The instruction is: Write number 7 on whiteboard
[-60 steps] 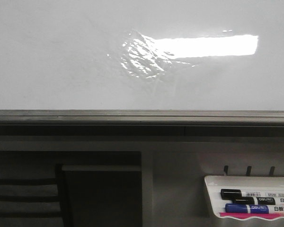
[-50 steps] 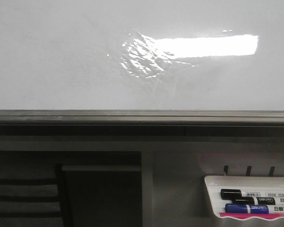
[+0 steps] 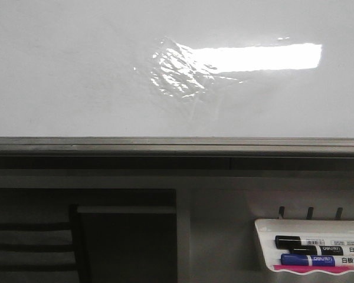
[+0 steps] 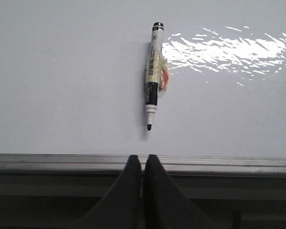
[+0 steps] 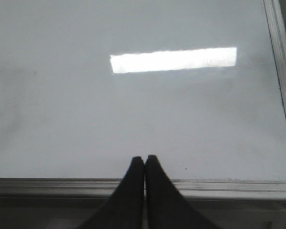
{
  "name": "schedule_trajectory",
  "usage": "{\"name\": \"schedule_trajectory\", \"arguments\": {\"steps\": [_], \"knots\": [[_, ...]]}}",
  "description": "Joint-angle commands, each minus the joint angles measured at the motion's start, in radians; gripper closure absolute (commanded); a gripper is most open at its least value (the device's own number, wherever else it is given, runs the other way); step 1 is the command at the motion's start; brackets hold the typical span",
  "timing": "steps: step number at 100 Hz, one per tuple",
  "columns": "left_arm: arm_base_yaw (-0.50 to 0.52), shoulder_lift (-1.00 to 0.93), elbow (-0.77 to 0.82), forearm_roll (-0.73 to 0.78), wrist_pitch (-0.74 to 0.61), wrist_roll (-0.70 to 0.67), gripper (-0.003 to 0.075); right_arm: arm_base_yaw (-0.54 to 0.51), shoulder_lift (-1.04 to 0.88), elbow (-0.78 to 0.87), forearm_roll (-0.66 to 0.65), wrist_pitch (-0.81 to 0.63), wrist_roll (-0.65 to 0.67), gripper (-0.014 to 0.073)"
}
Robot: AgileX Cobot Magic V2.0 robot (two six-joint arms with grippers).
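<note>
No 7 yet marks the whiteboard (image 3: 76, 71): the uncapped marker (image 4: 153, 76) lies untouched while both grippers, left (image 4: 142, 164) and right (image 5: 144, 164), sit pressed together, empty.

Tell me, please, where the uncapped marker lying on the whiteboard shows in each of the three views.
Front view: not in it.
Left wrist view: marker lies on the whiteboard, tip toward the grey edge rail.
Right wrist view: not in it.
Shared landmark: the edge rail.

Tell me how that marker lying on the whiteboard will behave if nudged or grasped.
The marker looks round and slim, so it would probably roll sideways on the glossy whiteboard. The tape lump on its barrel may stop it. It looks stiff and light.
</note>
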Motion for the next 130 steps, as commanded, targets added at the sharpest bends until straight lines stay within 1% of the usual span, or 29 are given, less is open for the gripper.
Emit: {"name": "schedule_trajectory", "arguments": {"steps": [1, 16, 40, 53, 67, 83, 95, 104, 119, 130], "knots": [[-0.008, -0.031, 0.035, -0.002, -0.088, -0.005, 0.0741, 0.001, -0.02, 0.031, -0.012, -0.075, -0.003, 0.0664], [-0.008, -0.031, 0.035, -0.002, -0.089, -0.005, 0.0741, 0.001, -0.02, 0.031, -0.012, -0.077, -0.003, 0.0664], [-0.008, -0.031, 0.024, -0.017, -0.166, -0.005, 0.0741, 0.001, -0.02, 0.022, -0.004, -0.089, -0.003, 0.0664], [-0.008, -0.031, -0.016, -0.017, -0.151, -0.005, 0.0741, 0.001, -0.018, -0.026, 0.046, -0.029, -0.003, 0.0664], [-0.008, -0.008, -0.113, -0.032, -0.114, -0.005, 0.0741, 0.001, 0.013, -0.12, 0.06, 0.034, -0.003, 0.0664], [-0.008, 0.092, -0.293, -0.032, -0.011, -0.005, 0.0741, 0.001, 0.115, -0.273, 0.06, 0.146, -0.003, 0.0665], [-0.008, 0.204, -0.435, -0.022, 0.073, 0.009, 0.0741, 0.001, 0.247, -0.401, 0.053, 0.278, -0.003, 0.0664], [-0.008, 0.29, -0.533, -0.022, 0.16, 0.009, 0.0741, 0.001, 0.346, -0.483, 0.053, 0.353, -0.003, 0.0664], [-0.008, 0.408, -0.639, -0.022, 0.299, 0.009, 0.0741, 0.001, 0.47, -0.577, 0.053, 0.414, -0.003, 0.0664], [-0.008, 0.453, -0.652, -0.022, 0.333, 0.009, 0.0741, 0.001, 0.521, -0.604, 0.053, 0.41, -0.003, 0.0665]]}}
